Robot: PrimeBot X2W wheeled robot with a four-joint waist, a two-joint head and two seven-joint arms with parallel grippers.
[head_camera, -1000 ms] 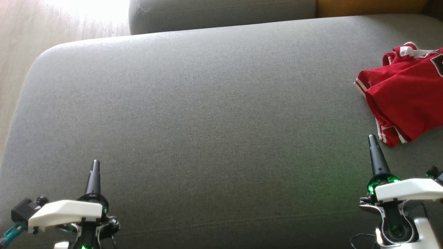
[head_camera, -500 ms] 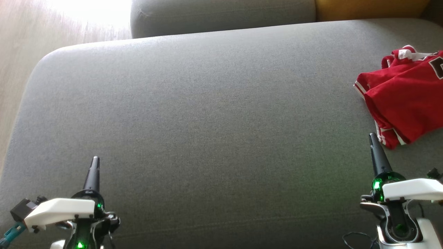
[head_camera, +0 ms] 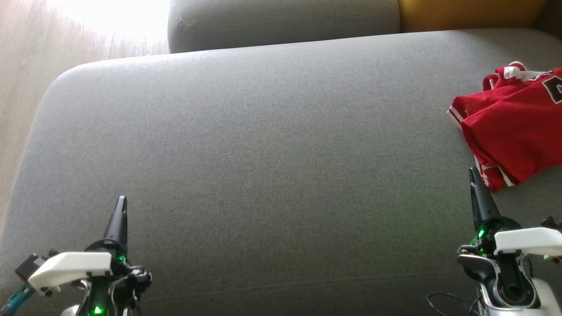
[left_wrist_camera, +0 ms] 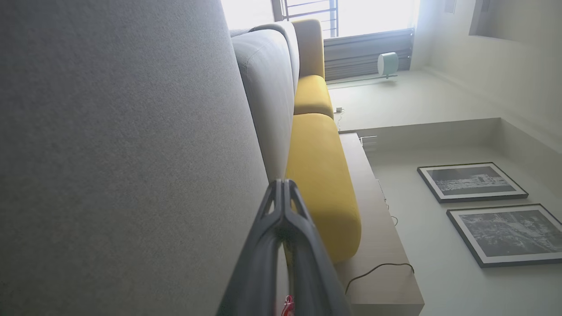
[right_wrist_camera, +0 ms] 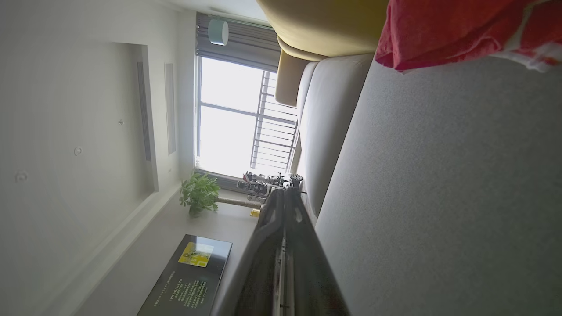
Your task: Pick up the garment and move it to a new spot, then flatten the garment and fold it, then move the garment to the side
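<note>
The garment (head_camera: 513, 127) is a red jersey with white trim, lying crumpled at the far right of the grey sofa seat (head_camera: 263, 145); its edge also hangs into the right wrist view as a red garment (right_wrist_camera: 443, 30). My right gripper (head_camera: 473, 171) is shut and empty, its tip just left of the jersey's lower corner and apart from it. My left gripper (head_camera: 121, 201) is shut and empty at the lower left, far from the jersey. In the wrist views the left gripper (left_wrist_camera: 281, 182) and the right gripper (right_wrist_camera: 284, 191) show their fingers pressed together.
A grey backrest cushion (head_camera: 281, 22) and a yellow cushion (head_camera: 470, 13) border the seat at the far side. Wooden floor (head_camera: 26, 74) lies beyond the seat's left edge. The wide middle of the seat is bare fabric.
The head camera has tilted, so the whole scene has slid slightly down the picture. Both grippers stay shut and keep their places near the bottom edge. The jersey lies as before.
</note>
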